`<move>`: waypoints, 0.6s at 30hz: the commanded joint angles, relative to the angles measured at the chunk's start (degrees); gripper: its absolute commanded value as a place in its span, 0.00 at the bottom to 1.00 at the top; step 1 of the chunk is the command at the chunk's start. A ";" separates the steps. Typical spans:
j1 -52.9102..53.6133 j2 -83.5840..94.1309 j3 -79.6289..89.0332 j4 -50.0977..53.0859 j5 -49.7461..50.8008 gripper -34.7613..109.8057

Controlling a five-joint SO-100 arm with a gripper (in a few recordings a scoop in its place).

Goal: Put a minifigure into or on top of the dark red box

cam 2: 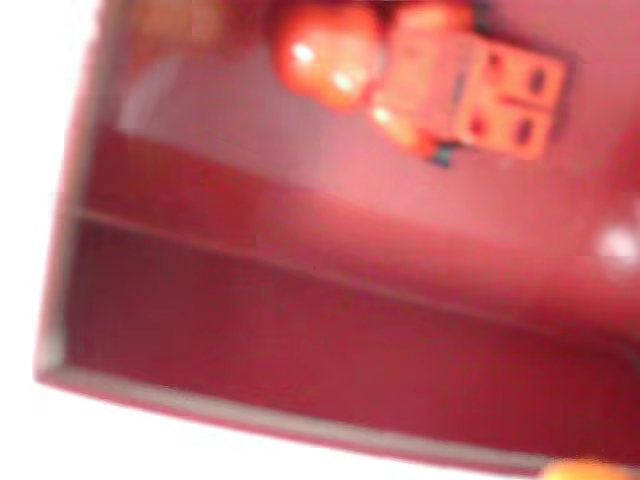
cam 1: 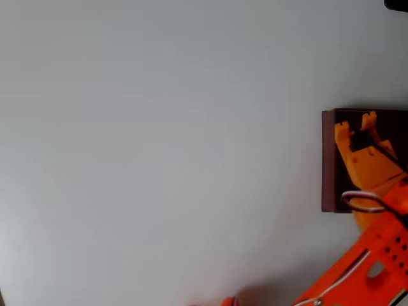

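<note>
Minifigure [cam 2: 420,80] inside dark red box [cam 2: 300,340], wrist view.

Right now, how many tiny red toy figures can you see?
1. The tiny red minifigure lies on the floor of the dark red box in the wrist view. The orange gripper may hide others overhead.

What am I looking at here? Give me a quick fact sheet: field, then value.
Surface: plain white table
Container: dark red box at the right edge of the overhead view
Toy: red minifigure, lying on the box floor in the wrist view
Robot hand: orange hand, over the box interior, fingers apart, holding nothing
Task status: minifigure appears to be inside the box
</note>
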 commanded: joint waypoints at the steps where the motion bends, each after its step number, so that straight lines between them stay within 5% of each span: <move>1: -2.72 12.48 8.09 0.00 0.62 0.33; 18: -19.51 58.01 45.35 -3.60 -0.53 0.32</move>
